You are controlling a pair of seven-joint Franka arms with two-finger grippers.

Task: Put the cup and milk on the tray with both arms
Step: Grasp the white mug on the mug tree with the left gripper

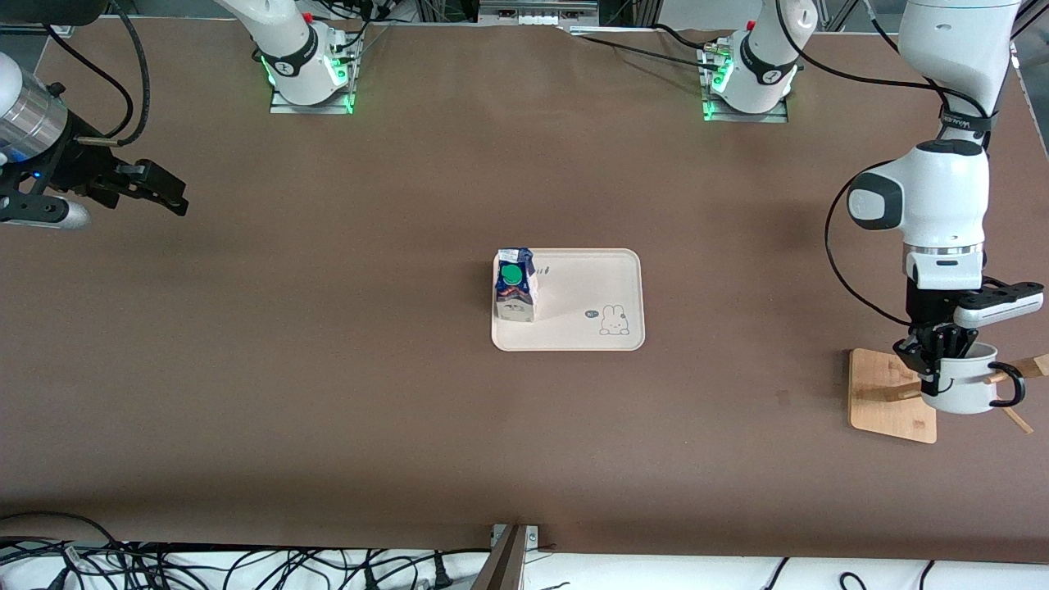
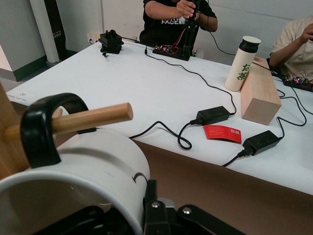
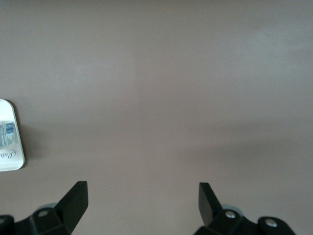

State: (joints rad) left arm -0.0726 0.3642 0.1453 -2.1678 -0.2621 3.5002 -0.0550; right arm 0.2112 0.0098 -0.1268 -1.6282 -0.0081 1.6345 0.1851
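Observation:
The cup (image 1: 963,392) hangs by its black handle (image 1: 1012,385) on a wooden peg (image 2: 93,117) of the rack, at the left arm's end of the table. My left gripper (image 1: 942,356) is shut on the cup's rim, one finger (image 2: 151,196) on the outer wall and the other inside the cup (image 2: 88,161). The milk (image 1: 515,284) stands upright on the tray (image 1: 590,287), at the tray's end toward the right arm. My right gripper (image 1: 168,192) is open and empty above bare table at the right arm's end; its wrist view shows its gripper (image 3: 142,196) and a tray corner (image 3: 10,147).
The square wooden rack base (image 1: 885,393) lies under the cup, with pegs sticking out. The left wrist view shows a white table (image 2: 146,83) past the brown table's edge, with cables, a bottle (image 2: 242,63), a wooden block (image 2: 259,93) and seated people.

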